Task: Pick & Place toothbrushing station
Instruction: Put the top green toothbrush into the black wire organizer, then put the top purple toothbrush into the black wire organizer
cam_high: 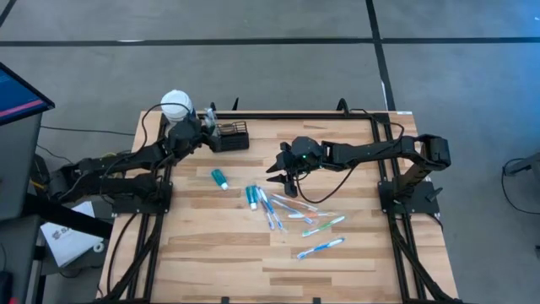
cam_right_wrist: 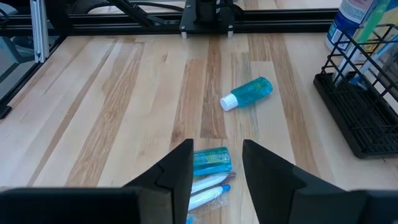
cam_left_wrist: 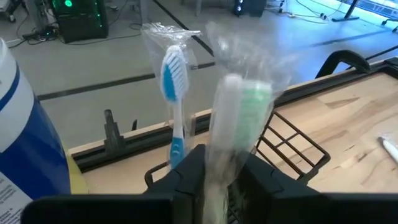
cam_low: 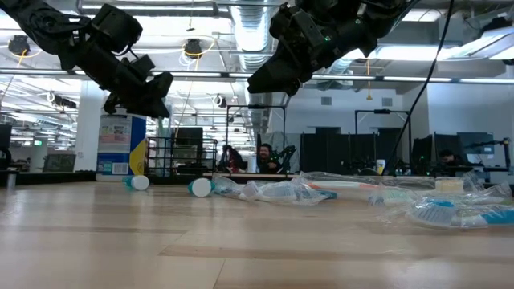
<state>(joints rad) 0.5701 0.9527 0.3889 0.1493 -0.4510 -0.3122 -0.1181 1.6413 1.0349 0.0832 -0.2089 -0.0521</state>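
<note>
Two arms over table. High view: left gripper [cam_high: 205,128] sat at far-left corner, just beside black wire caddy [cam_high: 234,135] and white-capped bottle [cam_high: 176,106]; right gripper [cam_high: 283,176] hung mid-table above wrapped toothbrushes [cam_high: 297,209]. Left wrist view: fingers [cam_left_wrist: 193,177] pinched wrapped green toothbrush [cam_left_wrist: 239,118] over caddy — blue toothbrush [cam_left_wrist: 174,93] stood upright in it. Right wrist view: fingers [cam_right_wrist: 177,168] spread apart, holding nothing, above small teal bottle [cam_right_wrist: 211,160]; second teal bottle [cam_right_wrist: 249,92] lay beyond.

An open-plan robotics lab: exposed ceiling ducts [cam_low: 241,24], strip lights, rows of black workstations [cam_low: 337,152] behind.
</note>
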